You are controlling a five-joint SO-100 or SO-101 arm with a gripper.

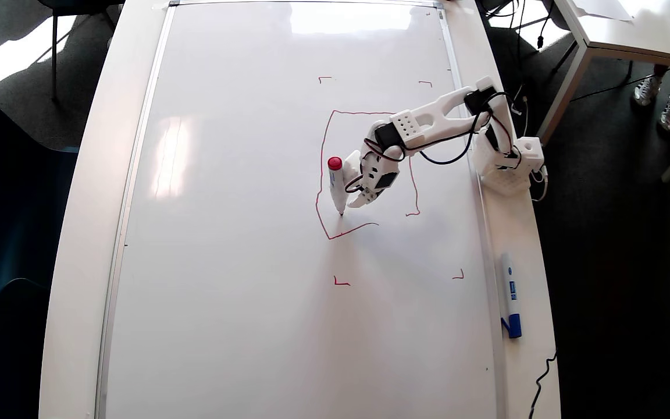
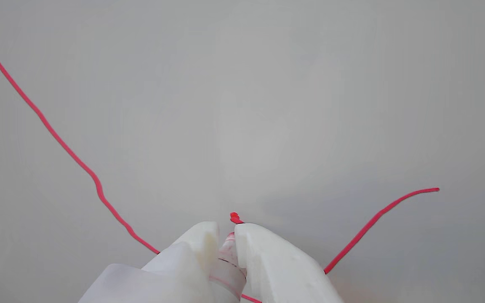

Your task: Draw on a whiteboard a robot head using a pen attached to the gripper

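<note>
1 whiteboard (image 1: 242, 233) covers the desk (image 1: 85, 233), bearing 4 red corner marks (image 1: 341, 283) and 1 unfinished robot head (image 1: 324, 145) outline. 1 arm (image 1: 445, 113) reaches in from the right; its gripper (image 1: 353, 195) clamps 1 pen (image 1: 337, 186), tip on the board inside the outline.
</note>
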